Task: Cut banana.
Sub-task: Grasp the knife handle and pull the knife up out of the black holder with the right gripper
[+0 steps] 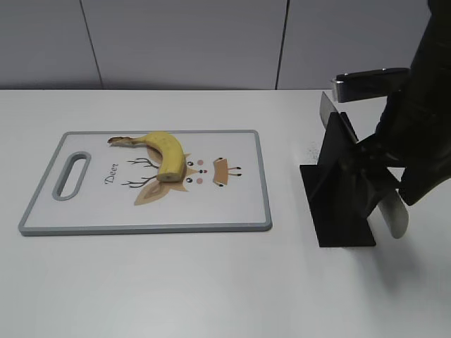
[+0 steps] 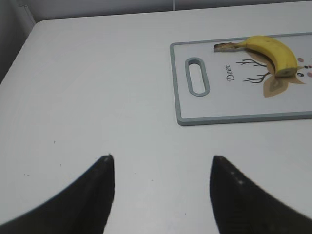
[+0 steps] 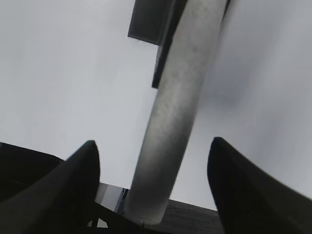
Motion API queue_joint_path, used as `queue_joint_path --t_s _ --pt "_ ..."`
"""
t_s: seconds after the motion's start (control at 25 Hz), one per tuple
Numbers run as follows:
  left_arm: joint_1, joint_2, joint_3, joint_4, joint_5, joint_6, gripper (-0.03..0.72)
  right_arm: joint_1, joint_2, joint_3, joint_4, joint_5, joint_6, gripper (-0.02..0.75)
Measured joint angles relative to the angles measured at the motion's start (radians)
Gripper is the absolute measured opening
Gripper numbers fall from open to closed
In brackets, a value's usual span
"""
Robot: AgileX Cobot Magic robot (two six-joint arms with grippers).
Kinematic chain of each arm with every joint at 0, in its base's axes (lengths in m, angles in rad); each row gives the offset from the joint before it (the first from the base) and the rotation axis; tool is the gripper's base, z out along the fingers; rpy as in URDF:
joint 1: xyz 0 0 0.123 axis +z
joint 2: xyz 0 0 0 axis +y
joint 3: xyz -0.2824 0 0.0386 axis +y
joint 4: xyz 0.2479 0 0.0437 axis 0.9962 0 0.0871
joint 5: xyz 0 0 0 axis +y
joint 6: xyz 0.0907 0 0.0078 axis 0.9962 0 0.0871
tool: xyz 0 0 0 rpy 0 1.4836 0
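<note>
A yellow banana (image 1: 169, 155) lies on the grey-rimmed white cutting board (image 1: 232, 204), stem toward the handle slot; it also shows in the left wrist view (image 2: 273, 51) on the board (image 2: 219, 105). A knife stands in a black stand (image 1: 338, 204) to the right of the board, its grey handle (image 1: 394, 215) sticking out toward the front right. My right gripper (image 3: 153, 142) is open, with the knife handle (image 3: 175, 97) between its fingers and not touching them. My left gripper (image 2: 161, 157) is open and empty over bare table to the left of the board.
The knife blade's tip (image 1: 328, 109) pokes out above the stand. The right arm (image 1: 423, 127) hangs dark over the stand's right side. A grey wall runs behind the table. The table's left edge (image 2: 19, 53) shows at the top left of the left wrist view.
</note>
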Motion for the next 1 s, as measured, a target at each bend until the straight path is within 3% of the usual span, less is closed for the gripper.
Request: queue_joint_path --t_s 0.28,0.76,1.0 --pt "0.000 0.000 0.000 -0.001 0.000 0.000 0.591 0.000 0.017 0.000 -0.007 -0.021 0.022 0.466" --pt "0.000 0.000 0.000 -0.002 0.000 0.000 0.591 0.000 0.074 0.002 -0.004 -0.021 0.035 0.452" --pt "0.000 0.000 0.000 -0.002 0.000 0.000 0.591 0.000 0.075 0.041 -0.004 -0.036 0.050 0.365"
